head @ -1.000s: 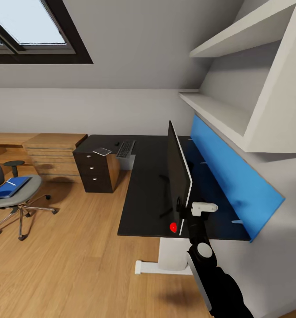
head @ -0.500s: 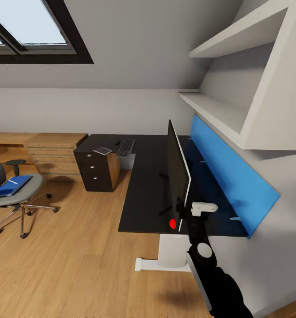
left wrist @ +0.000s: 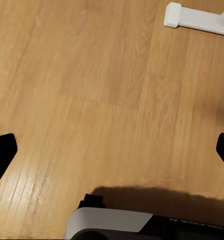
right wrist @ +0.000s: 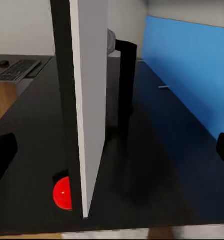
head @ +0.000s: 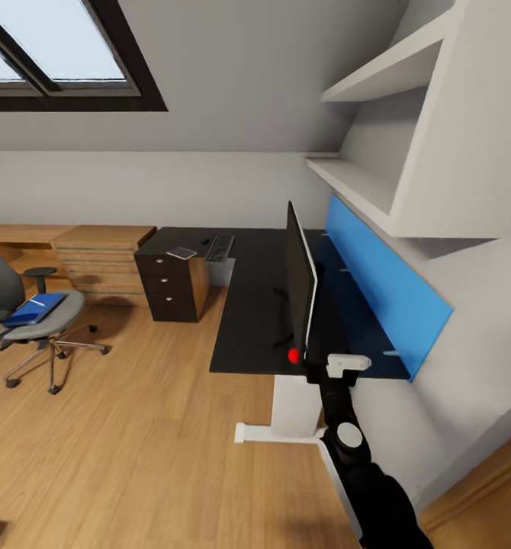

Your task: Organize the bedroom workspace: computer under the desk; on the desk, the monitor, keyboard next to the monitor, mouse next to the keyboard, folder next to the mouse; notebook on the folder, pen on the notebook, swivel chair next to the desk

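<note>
The thin monitor (head: 301, 280) stands edge-on on the black desk (head: 248, 320); its white back edge (right wrist: 87, 100) is close in the right wrist view. My right gripper (head: 317, 370) hangs open at the desk's near edge, just short of the monitor's near corner, its fingers (right wrist: 2, 155) apart and holding nothing. At the desk's far end lie the keyboard (head: 219, 248) and the small dark mouse (right wrist: 2, 63). A notebook (head: 182, 252) rests beside them. The blue folder (head: 34, 309) lies on the swivel chair (head: 27, 324) at the left. My left gripper (left wrist: 112, 150) is open over bare floor.
A dark drawer unit (head: 171, 286) stands beside the desk's far end, with a wooden dresser (head: 103, 255) left of it. A blue panel (head: 381, 286) and white shelves (head: 362, 183) line the wall on the right. The desk's white foot (left wrist: 197, 17) rests on the wood floor.
The whole head view has shifted, so the camera has pulled back from the desk. My right gripper now sits just off the monitor's near corner rather than at its edge.
</note>
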Controlling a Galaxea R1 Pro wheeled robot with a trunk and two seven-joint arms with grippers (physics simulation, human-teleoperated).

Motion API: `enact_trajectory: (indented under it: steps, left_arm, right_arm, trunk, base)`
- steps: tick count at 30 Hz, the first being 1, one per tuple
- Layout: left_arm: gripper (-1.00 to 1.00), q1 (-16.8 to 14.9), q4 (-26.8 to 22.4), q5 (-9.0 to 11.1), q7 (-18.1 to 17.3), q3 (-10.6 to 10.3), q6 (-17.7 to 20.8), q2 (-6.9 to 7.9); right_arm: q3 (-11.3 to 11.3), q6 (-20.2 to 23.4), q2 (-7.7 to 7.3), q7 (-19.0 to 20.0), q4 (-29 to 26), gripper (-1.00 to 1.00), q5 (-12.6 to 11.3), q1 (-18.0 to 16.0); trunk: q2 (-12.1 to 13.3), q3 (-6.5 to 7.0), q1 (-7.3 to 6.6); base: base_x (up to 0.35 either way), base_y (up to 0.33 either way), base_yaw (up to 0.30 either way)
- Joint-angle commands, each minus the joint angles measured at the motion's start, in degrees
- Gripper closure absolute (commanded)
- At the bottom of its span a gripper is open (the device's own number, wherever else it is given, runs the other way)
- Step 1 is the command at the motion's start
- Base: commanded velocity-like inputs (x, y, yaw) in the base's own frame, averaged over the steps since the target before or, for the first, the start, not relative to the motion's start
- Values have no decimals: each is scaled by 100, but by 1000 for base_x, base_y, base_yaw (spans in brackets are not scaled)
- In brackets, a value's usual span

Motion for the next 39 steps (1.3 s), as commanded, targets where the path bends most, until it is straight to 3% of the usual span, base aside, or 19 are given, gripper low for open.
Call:
enact_trajectory:
  steps: [1, 11, 16, 20, 25, 31, 33, 39]
  left_arm:
    - [-100, -3, 1, -43, -9, 50, -14, 1]
    - [-100, -3, -1, -37, -6, 52, -14, 4]
    - [-100, -3, -2, 192, -10, 51, -14, 19]
    - [-100, -3, -2, 286, -16, 47, -14, 21]
    - [-100, -3, -3, 319, -19, 45, 19, 23]
    - [-100, -3, -5, 325, -16, 42, 110, 54]
    - [-100, -3, -5, 328, -19, 42, 223, 60]
    - [-100, -3, -5, 339, -36, 47, 613, 64]
  right_arm:
    - [20, 24, 1, -30, 22, -100, 50, -6]
    - [289, 20, 15, -39, 550, -100, 50, -1]
    - [317, 1, 19, -35, 1144, -100, 20, -6]
    - [286, -290, 4, -19, 2093, -100, -142, -7]
    - [278, -1540, 0, -15, 3984, -100, -268, -5]
    - [276, -2520, -1, -11, 5824, -100, -302, -5]
    - [275, -2690, -6, -6, 6291, -100, -306, -2]
    - [289, -2845, -23, 2, 6943, -100, -307, -4]
  trunk:
    - [-10, -10, -1]
    - [-10, -10, -1]
    - [-10, -10, -1]
    - [-10, -10, -1]
    - [-10, -10, -1]
    - [-10, -10, -1]
    - [-10, -10, -1]
    - [191, 80, -111]
  base:
    - [-331, 0, 0]
    - [-330, 0, 0]
    - [-206, 0, 0]
    - [-44, 0, 0]
    - [-10, 0, 0]
    - [-2, 0, 0]
    - [0, 0, 0]
    - [0, 0, 0]
